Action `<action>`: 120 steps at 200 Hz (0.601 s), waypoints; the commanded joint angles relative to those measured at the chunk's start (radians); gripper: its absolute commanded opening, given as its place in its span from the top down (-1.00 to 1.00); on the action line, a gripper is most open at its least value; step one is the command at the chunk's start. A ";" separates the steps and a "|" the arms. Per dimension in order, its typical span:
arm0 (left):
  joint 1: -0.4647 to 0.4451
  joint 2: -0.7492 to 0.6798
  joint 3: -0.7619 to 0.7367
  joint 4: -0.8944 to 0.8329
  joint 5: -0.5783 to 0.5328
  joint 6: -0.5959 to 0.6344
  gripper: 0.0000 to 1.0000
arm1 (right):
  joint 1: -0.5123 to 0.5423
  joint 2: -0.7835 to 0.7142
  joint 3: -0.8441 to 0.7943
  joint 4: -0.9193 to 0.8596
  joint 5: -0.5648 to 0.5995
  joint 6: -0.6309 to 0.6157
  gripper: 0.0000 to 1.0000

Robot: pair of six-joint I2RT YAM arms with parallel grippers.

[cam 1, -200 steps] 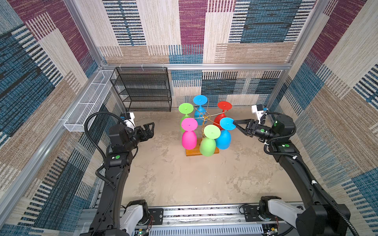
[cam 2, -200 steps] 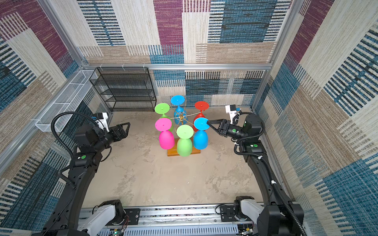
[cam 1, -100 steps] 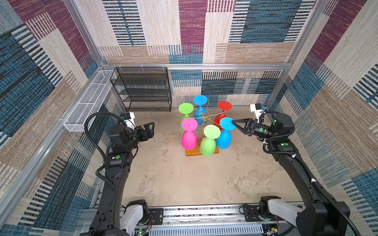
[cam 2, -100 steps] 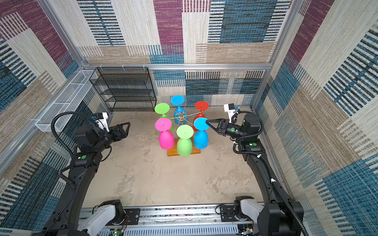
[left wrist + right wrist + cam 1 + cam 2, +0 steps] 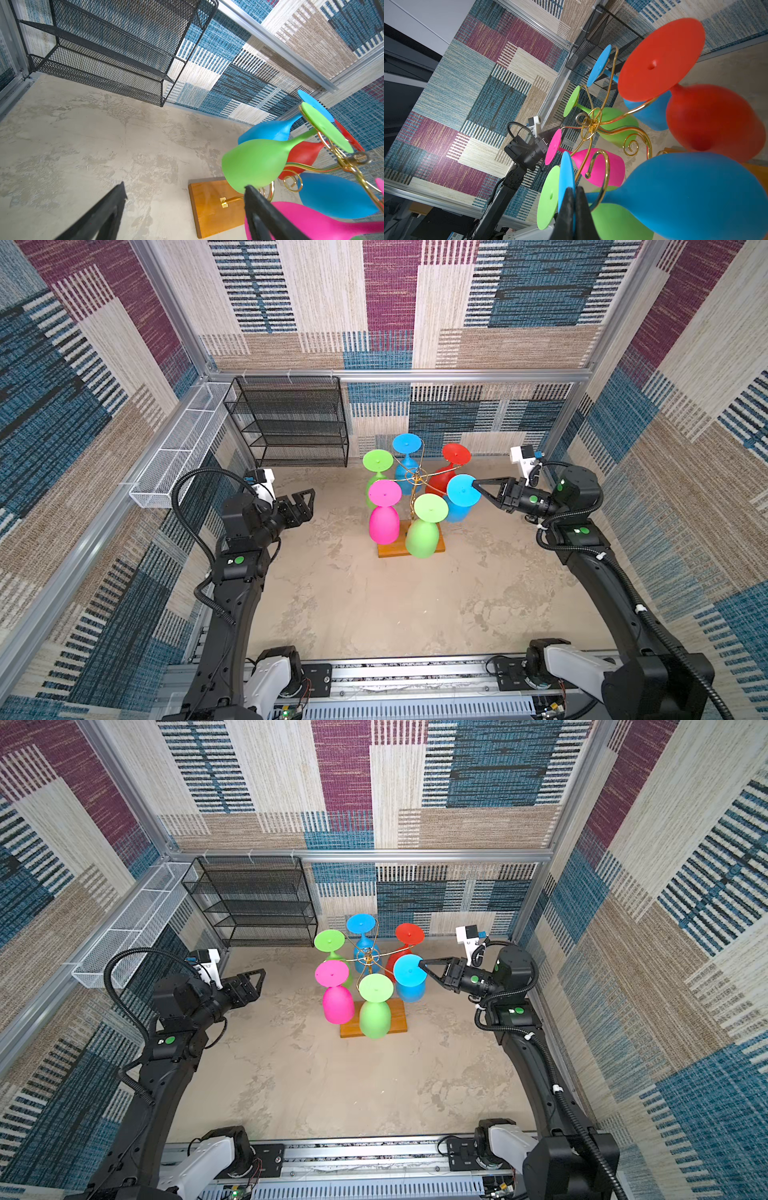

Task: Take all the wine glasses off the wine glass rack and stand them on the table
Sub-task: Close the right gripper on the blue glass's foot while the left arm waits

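Item: blue wine glass [image 5: 461, 493], inverted, hung on the right side of the wine glass rack [image 5: 388, 549], centre of a top view.
Status: not yet off the rack.
Right gripper [image 5: 478, 489]: clamped on the rim of its foot disc.
Left gripper [image 5: 305, 506]: spread wide, empty, centre-left.
Remaining, as I judge it: slide the glass out and lift it clear.

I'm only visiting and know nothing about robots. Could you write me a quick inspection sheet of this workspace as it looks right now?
Surface: beige mottled table; no spills seen.
Job's things: wine glass rack upright; six coloured glasses hang upside down on it, the blue wine glass nearest the right arm.
Clutter: black mesh shelf and white wire basket at the back left.
Tools: right tool shut on the blue wine glass's foot rim; left tool open, holding nothing, apart from the rack.
Cables: black hoses loop along both arms; no snag seen.
Surroundings: patterned wall panels, metal frame.
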 commanded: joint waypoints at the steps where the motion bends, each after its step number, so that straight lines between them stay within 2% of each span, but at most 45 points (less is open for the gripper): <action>1: -0.001 -0.005 -0.001 0.027 0.006 -0.018 -0.82 | 0.001 -0.009 0.010 0.055 -0.011 0.047 1.00; 51: 0.000 -0.006 -0.003 0.030 0.009 -0.021 -0.82 | 0.001 -0.016 0.034 0.087 -0.013 0.099 1.00; 120: 0.000 -0.009 -0.005 0.034 0.010 -0.021 -0.82 | 0.026 0.000 0.045 0.064 -0.001 0.078 1.00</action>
